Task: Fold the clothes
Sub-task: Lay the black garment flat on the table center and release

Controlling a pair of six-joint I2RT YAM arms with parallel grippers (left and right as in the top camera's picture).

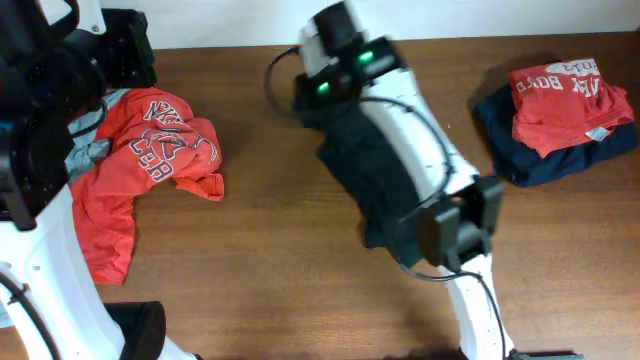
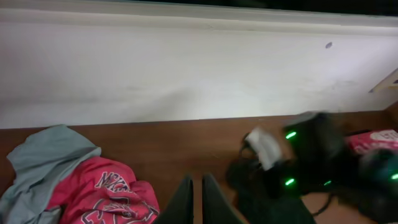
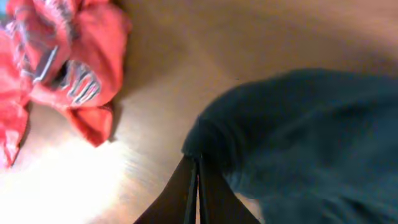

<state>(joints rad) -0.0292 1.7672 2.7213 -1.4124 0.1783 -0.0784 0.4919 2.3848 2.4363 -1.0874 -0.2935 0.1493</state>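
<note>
A black T-shirt [image 1: 375, 175] lies bunched mid-table, mostly under my right arm. In the right wrist view, my right gripper [image 3: 196, 160] is shut with its tips pinching the rolled edge of that dark shirt [image 3: 298, 137]. A crumpled red-orange T-shirt [image 1: 150, 150] with white lettering lies at the left, on top of a grey one [image 2: 43, 155]. My left gripper [image 2: 198, 182] hangs shut and empty above the wood, just right of the red-orange shirt [image 2: 102, 193]. At the far right, a folded red-orange shirt [image 1: 565, 100] rests on a folded navy one [image 1: 540, 160].
My right arm's white link [image 1: 430, 150] runs diagonally from the front edge to the middle of the brown table [image 1: 260, 250]. A white wall [image 2: 186, 74] stands right behind the table's back edge. The left arm's base fills the front left corner.
</note>
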